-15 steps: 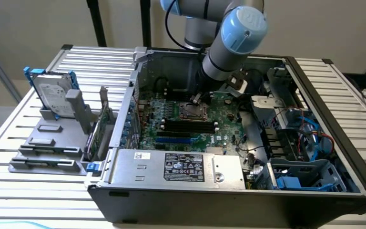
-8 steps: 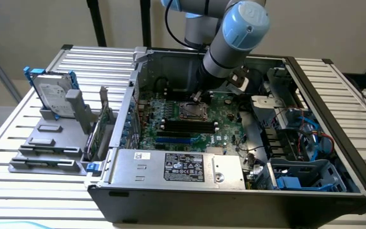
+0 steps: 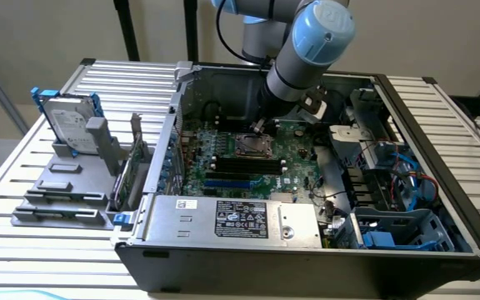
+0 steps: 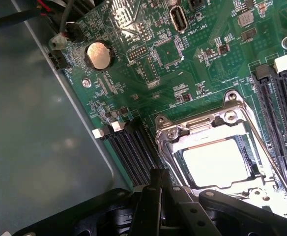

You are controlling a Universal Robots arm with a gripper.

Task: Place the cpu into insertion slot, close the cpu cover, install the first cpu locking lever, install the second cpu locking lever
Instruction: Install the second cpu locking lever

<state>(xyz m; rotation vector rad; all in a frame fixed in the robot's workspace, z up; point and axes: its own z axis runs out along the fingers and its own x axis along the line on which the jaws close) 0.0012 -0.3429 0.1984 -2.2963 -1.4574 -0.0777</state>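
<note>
Since the cpu already lies in the insertion slot with the cpu cover down around it, you're on the locking levers; your jaws, closed and empty, sit at the socket's edge, so press carefully.

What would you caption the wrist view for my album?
Shut hand at the edge of the cpu cover, lowered around the cpu.

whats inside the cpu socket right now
The cpu lies in the insertion slot, its pale face showing through the cut-out of the closed cpu cover. The cover hides the chip's edges, and the shut gripper blocks the socket's near side.
</note>
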